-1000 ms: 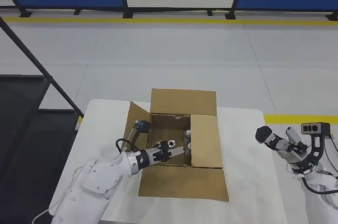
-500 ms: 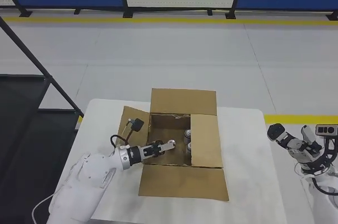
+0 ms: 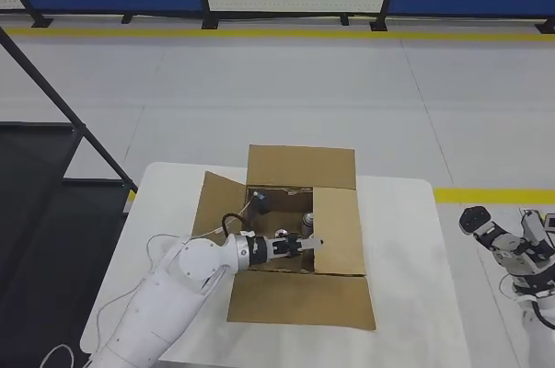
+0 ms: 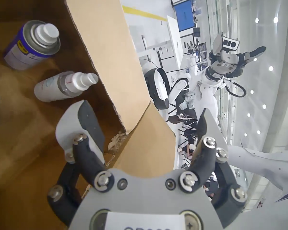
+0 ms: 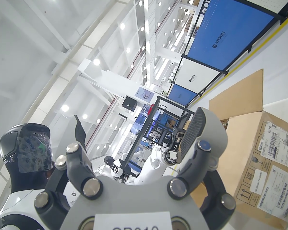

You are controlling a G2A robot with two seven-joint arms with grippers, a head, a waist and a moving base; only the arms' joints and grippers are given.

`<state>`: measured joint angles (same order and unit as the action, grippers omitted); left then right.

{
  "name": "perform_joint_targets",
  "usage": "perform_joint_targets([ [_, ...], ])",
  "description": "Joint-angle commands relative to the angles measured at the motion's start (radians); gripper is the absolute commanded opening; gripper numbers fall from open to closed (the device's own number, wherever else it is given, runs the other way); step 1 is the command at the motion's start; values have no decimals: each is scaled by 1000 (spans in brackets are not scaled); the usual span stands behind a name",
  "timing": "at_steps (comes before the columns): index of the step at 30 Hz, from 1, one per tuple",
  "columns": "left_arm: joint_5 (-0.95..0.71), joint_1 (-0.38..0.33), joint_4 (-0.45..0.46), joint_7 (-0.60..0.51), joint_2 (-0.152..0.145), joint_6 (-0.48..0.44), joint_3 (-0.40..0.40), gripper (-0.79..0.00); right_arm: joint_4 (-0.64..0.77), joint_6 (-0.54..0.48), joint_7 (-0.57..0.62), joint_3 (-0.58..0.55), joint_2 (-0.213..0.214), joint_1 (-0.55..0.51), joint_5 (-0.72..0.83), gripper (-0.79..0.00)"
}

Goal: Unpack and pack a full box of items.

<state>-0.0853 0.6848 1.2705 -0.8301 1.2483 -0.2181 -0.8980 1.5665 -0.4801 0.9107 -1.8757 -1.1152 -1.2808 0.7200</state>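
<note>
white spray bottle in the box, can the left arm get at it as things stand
Not easily: the left gripper is open over the box, but the white spray bottle sits partly under the folded-in flap, which is in the way.

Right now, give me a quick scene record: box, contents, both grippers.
box: cardboard box, open, on the white table
contents seen: spray can with blue label; white bottle beside it
left gripper: open, empty, box's cardboard edge between its fingers
right gripper: open, empty, past the table's edge
</note>
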Motion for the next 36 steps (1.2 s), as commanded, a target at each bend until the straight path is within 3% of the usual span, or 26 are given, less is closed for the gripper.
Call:
perform_joint_targets([
  [1,-8,-13,-24,8,10,-9,22,0,4,-1,-4,-2,0,-6,1,0],
  [11,-37,-63,-108,56,57,-43,101,0,10,-8,-17,-7,3,-17,8,0],
  [17,-77,-71,-121,61,70,-80,95,0,5,-15,-15,-13,5,-23,16,0],
  [27,-59,-51,-9,124,77,-90,78,0,-14,-19,-4,-28,9,-23,43,0],
  [36,-25,-74,26,263,118,-58,135,0,-51,-19,22,-55,14,-21,74,0],
])
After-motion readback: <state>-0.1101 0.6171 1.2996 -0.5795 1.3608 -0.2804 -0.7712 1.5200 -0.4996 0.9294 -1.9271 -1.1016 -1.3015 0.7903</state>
